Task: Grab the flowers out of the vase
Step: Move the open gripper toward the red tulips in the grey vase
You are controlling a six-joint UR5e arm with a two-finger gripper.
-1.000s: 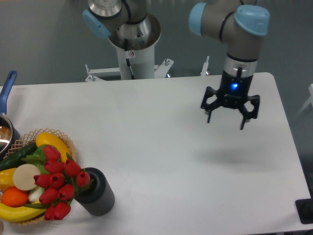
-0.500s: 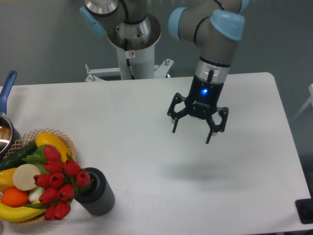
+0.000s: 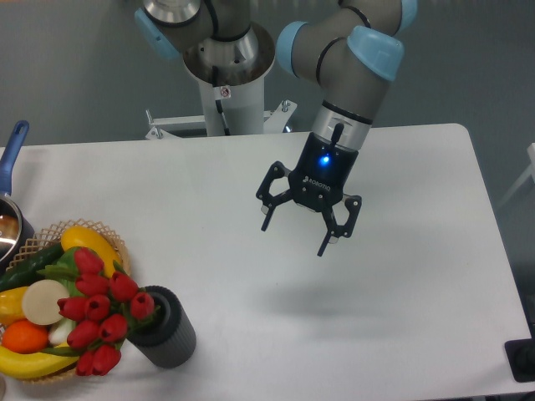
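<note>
A white table [image 3: 209, 192] with rounded corners fills most of the view, its matt top evenly lit, with one soft blurred shadow lying on it right of centre. Beyond its far edge the floor [image 3: 75, 67] is a plain dull grey-blue. A white pedestal [image 3: 231, 104] stands on that floor just behind the table, on a bolted metal base plate [image 3: 219, 124]. A small dark object [image 3: 522, 359] sits at the lower right edge.

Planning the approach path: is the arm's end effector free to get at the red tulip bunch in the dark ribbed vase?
Probably yes. The end effector hangs open above bare white table, and nothing stands between it and the red tulip bunch. The tulips lean from the dark grey ribbed vase over the woven wicker basket, crowding that side.
</note>
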